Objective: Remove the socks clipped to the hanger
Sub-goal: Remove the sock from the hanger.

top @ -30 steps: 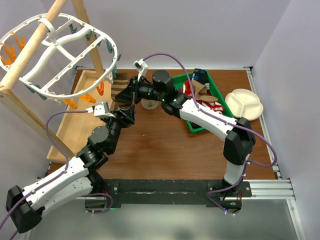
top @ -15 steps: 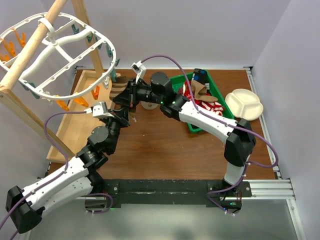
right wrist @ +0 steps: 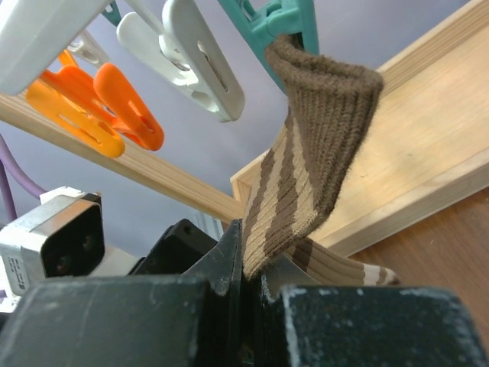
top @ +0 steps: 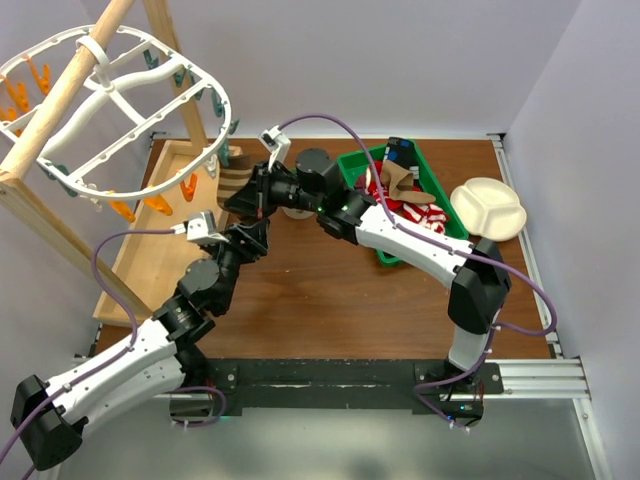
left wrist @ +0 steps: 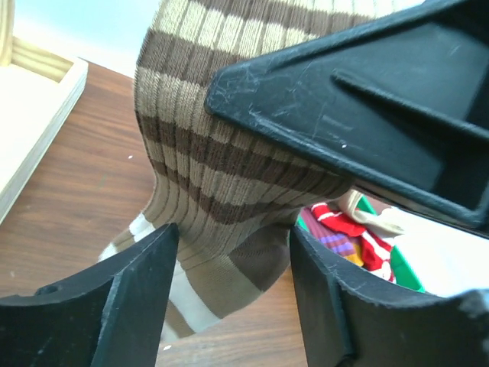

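the right arm reaches from its base far across to the left, bent at the elbow. the right gripper (top: 246, 192) lies under the rim of the hanger (top: 120, 150). its fingers (right wrist: 218, 264) are pressed together on the striped sock (right wrist: 306, 168), around the middle of the fabric. above them the sock goes up to a teal clip (right wrist: 284, 27) that bites its folded top.

the left arm stretches up from the near left, and the left gripper (left wrist: 233, 264) points at the same sock from below. its two fingers (left wrist: 137, 283) stand apart with nothing pinched. the sock hangs between and beyond them, and i cannot tell if it touches them. the black body of the right gripper fills the space above them on the right.

orange clips (right wrist: 99, 107) and a white clip (right wrist: 191, 61) hang left of the teal one. behind the sock is a wooden tray (right wrist: 428, 145). to the right of both grippers a green bin (top: 440, 187) holds other socks (top: 405, 200), with a white plate (top: 488, 208) beyond it.
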Controlling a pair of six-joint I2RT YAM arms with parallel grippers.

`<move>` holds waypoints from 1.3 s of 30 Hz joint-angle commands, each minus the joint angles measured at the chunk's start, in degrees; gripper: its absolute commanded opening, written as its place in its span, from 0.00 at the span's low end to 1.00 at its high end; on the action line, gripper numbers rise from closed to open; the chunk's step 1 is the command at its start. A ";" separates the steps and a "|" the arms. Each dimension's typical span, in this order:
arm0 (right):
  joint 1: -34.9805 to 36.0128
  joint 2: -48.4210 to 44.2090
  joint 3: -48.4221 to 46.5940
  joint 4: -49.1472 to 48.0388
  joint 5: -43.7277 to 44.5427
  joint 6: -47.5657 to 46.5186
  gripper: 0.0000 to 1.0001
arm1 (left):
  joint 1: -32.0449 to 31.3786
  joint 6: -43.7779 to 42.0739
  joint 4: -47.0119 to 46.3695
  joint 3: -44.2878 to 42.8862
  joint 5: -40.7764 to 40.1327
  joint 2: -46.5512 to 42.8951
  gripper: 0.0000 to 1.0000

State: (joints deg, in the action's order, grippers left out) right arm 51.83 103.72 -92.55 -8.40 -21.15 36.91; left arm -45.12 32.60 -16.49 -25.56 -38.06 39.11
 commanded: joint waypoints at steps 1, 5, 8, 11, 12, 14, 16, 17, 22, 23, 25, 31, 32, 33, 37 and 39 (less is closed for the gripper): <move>0.99 -2.91 -2.63 0.75 1.55 -0.61 0.00 | 0.12 1.59 -3.02 0.95 -3.33 0.61 0.67; 1.60 -2.82 -2.90 1.37 1.98 -0.69 0.00 | 0.21 0.10 -7.92 1.48 -4.91 2.54 0.69; 2.04 -2.65 -3.16 2.16 2.69 -0.61 0.00 | 0.12 -1.40 -11.62 1.48 -4.48 4.74 0.79; 2.39 -2.73 -3.16 2.60 3.13 -0.52 0.00 | 0.21 -1.49 -14.43 1.83 -3.95 6.15 0.83; 2.57 -2.65 -3.07 2.69 3.13 -0.43 0.00 | 0.21 -1.40 -14.79 1.92 -3.95 6.41 0.83; 2.48 -2.74 -3.07 2.87 3.39 -0.43 0.00 | 0.12 -1.05 -14.89 1.92 -4.74 6.94 0.82; 2.57 -2.74 -2.90 2.87 3.57 -0.52 0.00 | 0.12 -0.43 -14.80 2.09 -5.70 7.12 0.73; 2.57 -2.91 -2.98 2.95 3.66 -0.43 0.00 | 0.12 -0.26 -14.54 2.01 -5.97 7.03 0.69; 2.57 -2.82 -2.98 3.39 4.71 -1.13 0.00 | 0.12 0.97 -11.38 1.92 -5.88 5.80 0.13; 2.57 -2.82 -2.98 3.39 5.06 -1.83 0.00 | 0.21 1.32 -10.59 1.75 -5.71 5.54 0.07; 2.57 -2.65 -3.16 3.66 5.50 -2.89 0.00 | 0.12 2.64 -7.53 1.48 -5.18 4.57 0.00; 2.48 -2.73 -3.51 4.80 3.48 -11.67 0.37 | 0.12 5.72 -1.54 1.31 -1.58 0.53 0.00; 2.48 -3.08 -3.34 4.80 3.22 -14.38 0.43 | 0.21 5.81 -0.92 1.30 -1.31 0.09 0.00; 2.48 -3.44 -2.64 4.63 3.13 -15.62 0.52 | 0.12 5.55 -0.48 1.13 -0.79 -0.78 0.00; 1.96 -5.46 -0.70 3.40 1.11 -20.90 0.61 | 0.12 6.60 4.52 0.60 2.28 -2.20 0.00; 1.08 -6.77 0.88 1.91 0.49 -22.66 0.62 | 0.12 7.74 6.72 0.60 2.99 -2.81 0.00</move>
State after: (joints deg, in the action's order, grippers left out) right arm 53.87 102.80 -92.97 -3.55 -18.04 21.32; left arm -45.12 37.67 -14.17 -23.70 -37.23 37.60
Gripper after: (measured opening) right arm 0.610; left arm 0.067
